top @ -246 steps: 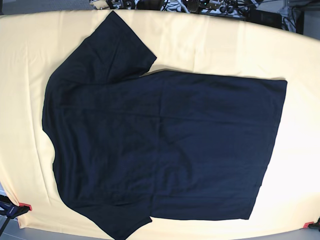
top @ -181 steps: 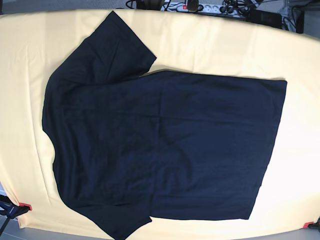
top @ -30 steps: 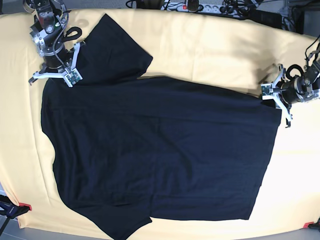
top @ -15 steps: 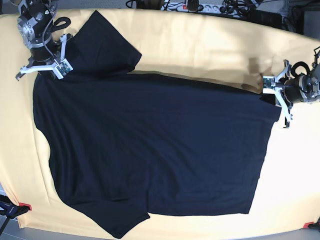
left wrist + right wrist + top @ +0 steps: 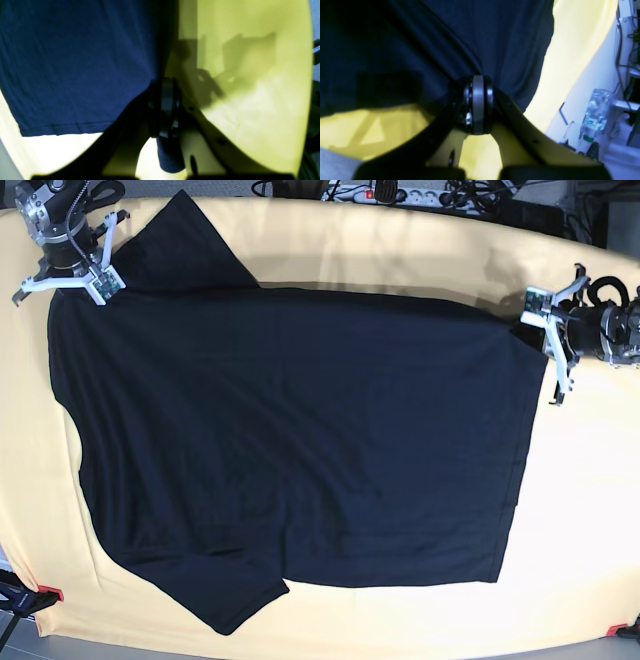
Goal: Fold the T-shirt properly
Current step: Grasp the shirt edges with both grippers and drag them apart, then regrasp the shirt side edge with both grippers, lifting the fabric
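Note:
The black T-shirt (image 5: 300,430) is spread out with its far side held up off the yellow table (image 5: 400,260), collar end to the left and hem to the right in the base view. My right gripper (image 5: 65,278) is at the far left corner, shut on the shirt's shoulder by the sleeve; the right wrist view shows its fingers (image 5: 478,105) pinched into dark cloth (image 5: 470,37). My left gripper (image 5: 535,328) is at the far right, shut on the hem's far corner. In the left wrist view its fingers (image 5: 167,107) clamp the cloth (image 5: 75,62), and a small flap hangs below them.
A power strip and cables (image 5: 400,194) line the table's far edge. Red clamps sit at the near left (image 5: 50,593) and near right (image 5: 615,630) corners. Beyond the table, the right wrist view shows a plastic bottle (image 5: 595,112) and hex keys (image 5: 563,113).
Both grippers have drawn the shirt's far edge toward the table's far side and leftward. The shirt slid with them and its far edge now hangs in a slight curve between the raised grippers.

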`<act>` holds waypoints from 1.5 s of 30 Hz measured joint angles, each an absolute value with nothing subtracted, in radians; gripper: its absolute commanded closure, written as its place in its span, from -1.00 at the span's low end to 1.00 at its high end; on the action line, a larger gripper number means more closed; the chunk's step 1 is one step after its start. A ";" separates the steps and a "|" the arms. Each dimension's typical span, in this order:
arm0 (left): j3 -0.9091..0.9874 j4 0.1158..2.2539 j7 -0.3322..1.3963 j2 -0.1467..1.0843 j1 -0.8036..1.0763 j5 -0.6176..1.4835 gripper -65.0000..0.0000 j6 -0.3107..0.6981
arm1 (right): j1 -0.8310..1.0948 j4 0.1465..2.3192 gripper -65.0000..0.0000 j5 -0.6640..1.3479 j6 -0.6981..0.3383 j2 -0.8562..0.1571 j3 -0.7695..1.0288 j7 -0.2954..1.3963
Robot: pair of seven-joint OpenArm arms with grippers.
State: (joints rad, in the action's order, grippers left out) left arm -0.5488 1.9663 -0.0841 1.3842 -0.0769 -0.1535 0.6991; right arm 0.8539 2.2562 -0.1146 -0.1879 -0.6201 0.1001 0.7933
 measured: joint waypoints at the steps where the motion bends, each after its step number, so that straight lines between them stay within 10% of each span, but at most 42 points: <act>1: -0.549 1.987 -0.076 1.398 -0.068 -0.149 1.00 0.703 | 0.856 2.256 1.00 -0.113 -0.188 -0.620 0.100 0.812; 34: -0.543 2.348 0.625 1.468 0.274 0.082 1.00 0.693 | 1.048 2.344 1.00 -0.116 -0.184 -0.623 0.104 0.874; 45: -0.543 2.345 0.484 1.396 0.257 -0.251 1.00 0.404 | 1.029 2.344 1.00 -0.247 -0.146 -0.653 0.116 0.725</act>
State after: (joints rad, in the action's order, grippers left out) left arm -0.5430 2.3447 0.4839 1.3956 0.2573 -0.2508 0.4042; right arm 1.0294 2.3440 -0.2466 -0.1455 -0.6533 0.1158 0.7250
